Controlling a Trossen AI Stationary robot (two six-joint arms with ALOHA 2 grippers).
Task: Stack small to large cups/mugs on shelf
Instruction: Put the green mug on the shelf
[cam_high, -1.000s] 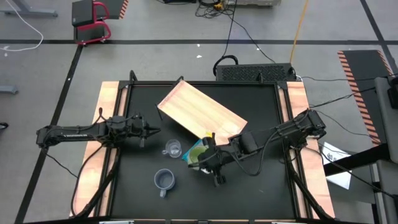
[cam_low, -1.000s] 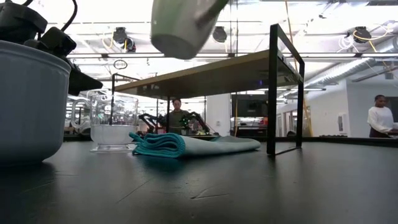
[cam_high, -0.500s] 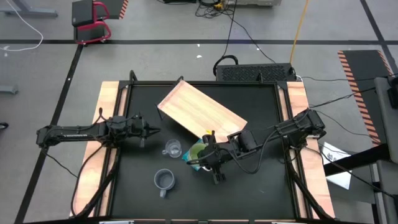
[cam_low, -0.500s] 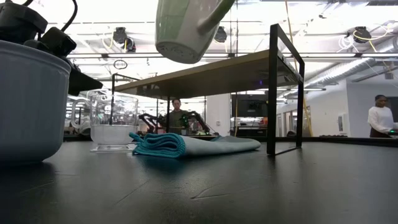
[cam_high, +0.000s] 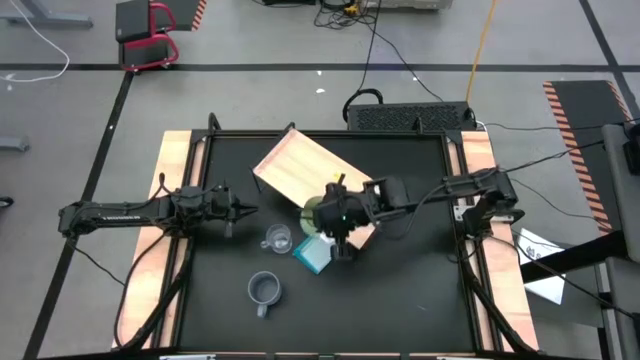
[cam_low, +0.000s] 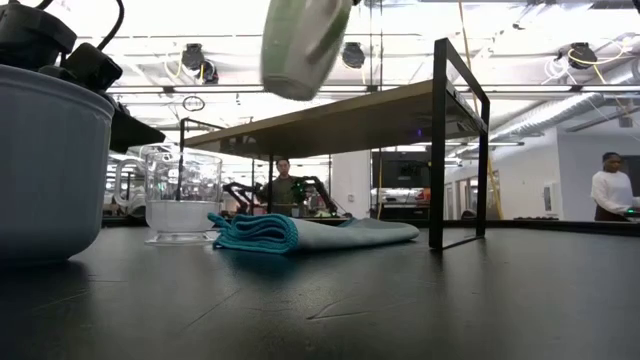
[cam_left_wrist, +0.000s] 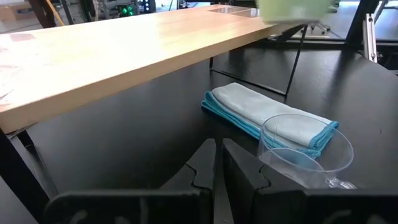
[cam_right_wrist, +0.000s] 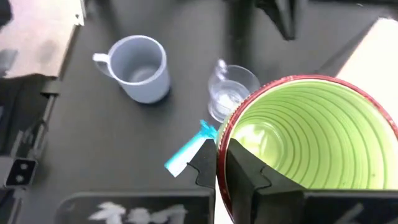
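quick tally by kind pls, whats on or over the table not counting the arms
mugs: 2, green mug in the right gripper over the shelf edge, grey-blue mug on the table
glass cups: 1, glass cup
cloths: 1, blue cloth
shelves: 1, shelf
total: 5

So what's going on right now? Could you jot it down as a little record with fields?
right gripper: shut on the green mug, carried in the air over the near edge of the shelf
left gripper: waiting at the table's left, holding nothing
glass cup: on the table
grey-blue mug: on the table
blue cloth: folded, partly under the shelf
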